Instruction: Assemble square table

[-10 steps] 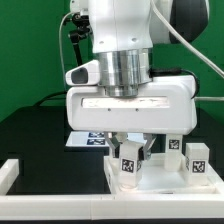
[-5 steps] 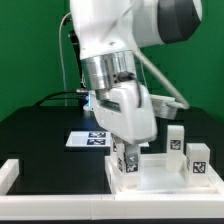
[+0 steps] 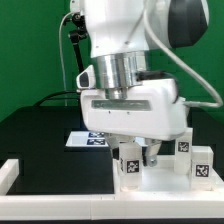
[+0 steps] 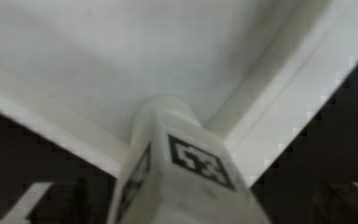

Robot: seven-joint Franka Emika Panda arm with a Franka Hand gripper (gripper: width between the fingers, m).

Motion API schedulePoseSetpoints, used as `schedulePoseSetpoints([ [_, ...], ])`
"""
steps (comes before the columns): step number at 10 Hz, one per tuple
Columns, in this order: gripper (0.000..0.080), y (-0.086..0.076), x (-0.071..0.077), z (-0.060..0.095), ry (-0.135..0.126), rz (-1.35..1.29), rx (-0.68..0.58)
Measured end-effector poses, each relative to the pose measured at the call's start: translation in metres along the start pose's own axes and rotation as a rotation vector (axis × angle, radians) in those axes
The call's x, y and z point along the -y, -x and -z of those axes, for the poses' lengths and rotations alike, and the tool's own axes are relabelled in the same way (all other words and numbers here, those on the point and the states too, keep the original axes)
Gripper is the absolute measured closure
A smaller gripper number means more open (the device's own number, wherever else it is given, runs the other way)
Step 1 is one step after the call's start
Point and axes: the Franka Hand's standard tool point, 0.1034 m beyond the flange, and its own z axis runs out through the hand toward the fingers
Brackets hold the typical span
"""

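Observation:
The square table's white panel point(image 3: 165, 182) lies underside up at the exterior view's lower right. Three short white legs with marker tags stand on it: one point(image 3: 128, 166) at its near left corner, two more point(image 3: 184, 144) point(image 3: 202, 164) on the right. My gripper point(image 3: 136, 156) hangs straight down over the near left leg, its fingers on either side of the leg's top with gaps showing, so it is open. In the wrist view that leg point(image 4: 185, 160) rises in the middle against the panel point(image 4: 87, 60), between dark areas on both sides.
The marker board point(image 3: 88, 140) lies flat on the black table behind the panel. A long white bar point(image 3: 60, 203) runs along the front edge, with a raised end point(image 3: 8, 172) at the exterior view's left. A green backdrop stands behind.
The wrist turned away and back round the near left leg, and the jaws have spread off it. The leg stays standing on the panel.

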Motion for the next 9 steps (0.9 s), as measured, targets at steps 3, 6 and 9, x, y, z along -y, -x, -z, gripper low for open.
schedulePoseSetpoints([
  [3,0.0151,-0.0025,-0.0030,-0.0004,-0.001,0.173,0.000],
  [6,0.0150,0.0015,0.0007,-0.0007,0.031,0.539,-0.047],
  [9,0.0264,0.0011,-0.0004,-0.0015,0.029,0.478,-0.042],
])
